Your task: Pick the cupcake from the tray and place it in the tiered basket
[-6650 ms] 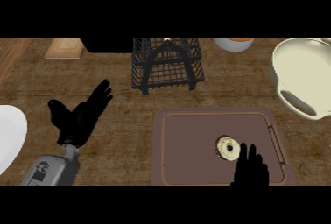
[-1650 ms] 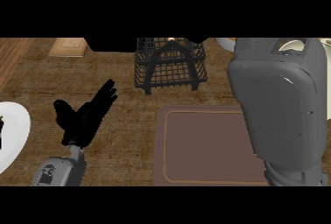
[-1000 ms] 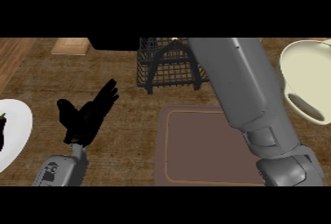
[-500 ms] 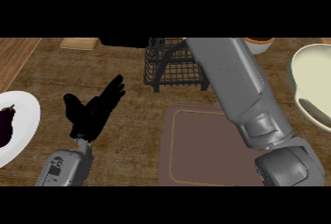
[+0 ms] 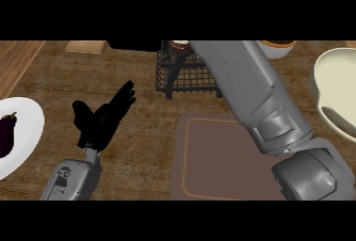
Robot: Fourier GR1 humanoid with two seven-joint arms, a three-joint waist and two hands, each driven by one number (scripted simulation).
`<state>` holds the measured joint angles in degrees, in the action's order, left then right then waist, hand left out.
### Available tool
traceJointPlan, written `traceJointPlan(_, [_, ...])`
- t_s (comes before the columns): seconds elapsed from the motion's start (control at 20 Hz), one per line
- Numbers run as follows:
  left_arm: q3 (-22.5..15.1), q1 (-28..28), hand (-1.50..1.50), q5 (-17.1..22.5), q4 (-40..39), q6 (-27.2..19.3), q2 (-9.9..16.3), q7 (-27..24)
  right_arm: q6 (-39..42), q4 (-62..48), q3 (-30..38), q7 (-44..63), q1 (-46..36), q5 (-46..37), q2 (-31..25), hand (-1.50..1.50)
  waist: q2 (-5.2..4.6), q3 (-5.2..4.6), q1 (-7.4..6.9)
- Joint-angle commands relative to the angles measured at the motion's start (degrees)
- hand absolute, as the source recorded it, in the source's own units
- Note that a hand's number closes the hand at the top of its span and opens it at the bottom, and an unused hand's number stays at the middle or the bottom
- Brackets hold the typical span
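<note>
The black wire tiered basket (image 5: 186, 75) stands at the back middle of the counter. My right forearm (image 5: 254, 99) rises from the lower right, crosses the brown tray (image 5: 208, 160) and reaches over the basket's right side. Its hand lies past the upper edge, out of sight. A small pale and brown thing (image 5: 179, 43) shows at the basket's top; I cannot tell whether it is the cupcake. The part of the tray that shows is bare. My left hand (image 5: 103, 121) rests open at the left, fingers up, holding nothing.
A white plate (image 5: 28, 120) with a dark eggplant (image 5: 7, 134) sits at the left edge. A large cream pot (image 5: 337, 94) stands at the right. Behind are an orange-rimmed cup (image 5: 278, 47), a wooden block (image 5: 87, 46) and a dark object (image 5: 135, 44).
The cupcake seen on the tray 6.7 s ago is gone from it. My right arm has risen and stretched over the basket. The view has drifted, showing more of the plate.
</note>
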<state>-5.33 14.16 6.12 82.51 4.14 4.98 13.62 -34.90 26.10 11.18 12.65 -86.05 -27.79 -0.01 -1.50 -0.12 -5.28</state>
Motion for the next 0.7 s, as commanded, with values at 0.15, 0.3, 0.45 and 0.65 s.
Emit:
traceJointPlan(0.15, [1.4,-0.1,0.00,-0.1,0.5,-0.8,0.6,0.3,-10.4,-1.1,5.6,-1.1,-0.7,4.2,-1.7,-1.50,0.53,0.08,2.55])
traceJointPlan(0.3, [2.8,-1.8,0.00,0.2,-0.6,-1.1,1.0,-0.3,-10.9,-0.3,4.6,2.0,2.7,3.1,-2.7,-1.50,1.38,0.10,4.71])
traceJointPlan(0.45, [3.6,-2.6,0.00,1.4,1.5,-1.0,1.4,1.3,-4.8,3.8,3.1,4.7,6.0,2.9,-7.0,-1.50,2.03,0.14,6.32])
traceJointPlan(0.65, [4.6,-3.2,0.00,0.6,1.1,-2.3,1.8,1.0,7.6,12.3,1.6,5.6,11.7,5.3,-11.5,-1.50,2.68,0.19,8.07])
